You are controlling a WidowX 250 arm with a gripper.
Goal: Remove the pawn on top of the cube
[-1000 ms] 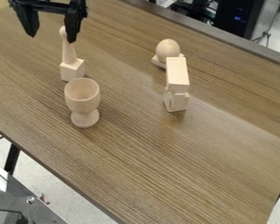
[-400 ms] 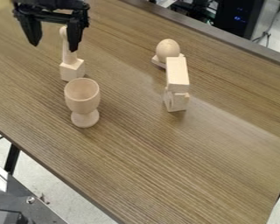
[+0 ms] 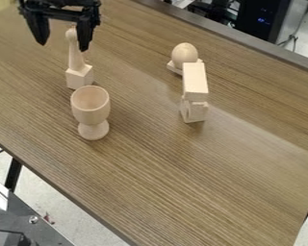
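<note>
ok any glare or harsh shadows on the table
Camera view: a pale sheen spreads over the table to the right of the stacked blocks; camera view again: shadows near the cup look soft and faint.

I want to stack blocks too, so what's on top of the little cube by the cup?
The pawn stands on the cube. Its base covers the middle of the cube's top.

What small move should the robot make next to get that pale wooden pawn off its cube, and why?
Probably ease the open black gripper slightly toward the picture's right: the pawn, upright on the pale wooden cube, shows between its fingers but nearer the finger on that side.
</note>
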